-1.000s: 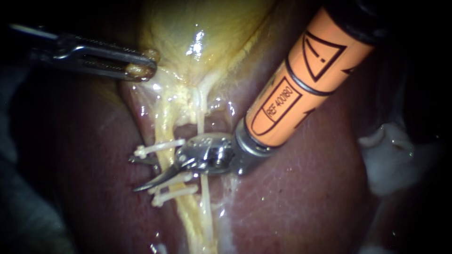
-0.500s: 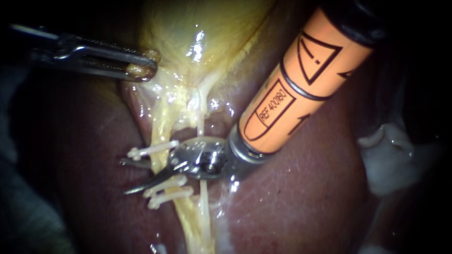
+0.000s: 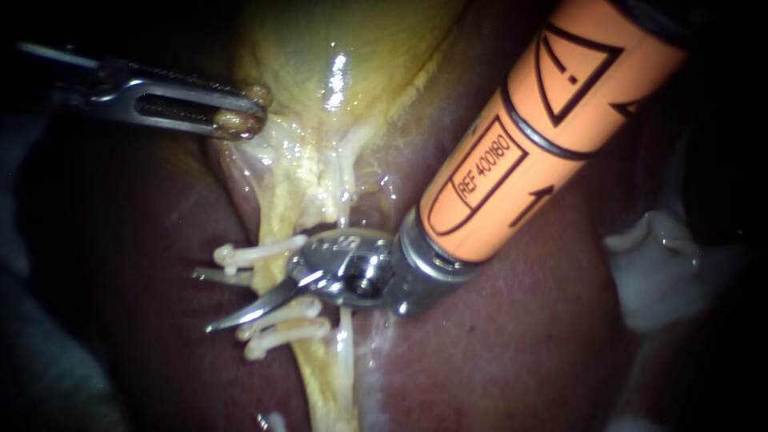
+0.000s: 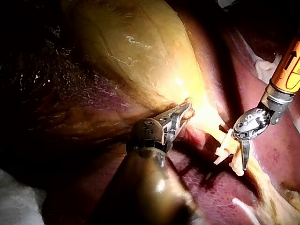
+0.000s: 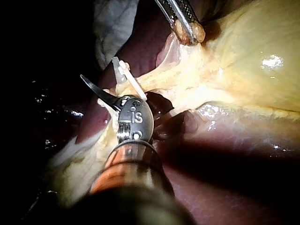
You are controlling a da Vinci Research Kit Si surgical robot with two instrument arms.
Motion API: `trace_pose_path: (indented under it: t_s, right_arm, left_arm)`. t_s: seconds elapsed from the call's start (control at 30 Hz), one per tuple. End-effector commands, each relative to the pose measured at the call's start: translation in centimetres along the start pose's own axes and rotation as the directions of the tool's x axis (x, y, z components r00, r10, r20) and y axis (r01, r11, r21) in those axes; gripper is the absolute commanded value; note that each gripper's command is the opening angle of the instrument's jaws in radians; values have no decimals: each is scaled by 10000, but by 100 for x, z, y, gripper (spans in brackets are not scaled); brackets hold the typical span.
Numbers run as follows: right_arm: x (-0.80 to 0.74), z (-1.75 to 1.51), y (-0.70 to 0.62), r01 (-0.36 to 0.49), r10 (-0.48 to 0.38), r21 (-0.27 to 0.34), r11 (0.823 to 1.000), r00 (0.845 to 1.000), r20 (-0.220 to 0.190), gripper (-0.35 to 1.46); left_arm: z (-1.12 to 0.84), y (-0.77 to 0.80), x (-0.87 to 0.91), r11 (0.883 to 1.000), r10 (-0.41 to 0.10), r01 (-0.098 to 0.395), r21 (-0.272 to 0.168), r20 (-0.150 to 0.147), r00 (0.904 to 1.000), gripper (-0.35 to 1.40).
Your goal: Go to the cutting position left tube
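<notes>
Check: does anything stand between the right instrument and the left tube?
Nothing visible does. The right instrument has its open jaws astride the left tube, in the gap between the upper clip and the two lower clips.

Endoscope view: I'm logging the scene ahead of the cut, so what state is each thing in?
Left instrument: shut on the edge of the gallbladder.
Right instrument: blades open, one on each side of the left tube.
Left tube: whole, not cut.
Clips: three, closed across the left tube, one above the blades and two below.
</notes>
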Motion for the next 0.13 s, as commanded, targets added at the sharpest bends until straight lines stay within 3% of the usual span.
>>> trace_pose_path:
  t_s: [0.03, 0.13]
  right_arm:
    - [-1, 0, 1, -7, 7, 5, 10000, 10000, 15, 143]
    - [-3, 1, 2, -51, 51, 12, 10000, 10000, 28, 141]
  left_arm:
    - [0, -1, 0, 10000, 4, -4, -5, 1, 10000, -35]
    - [0, -2, 0, 10000, 5, -5, -7, 2, 10000, -35]
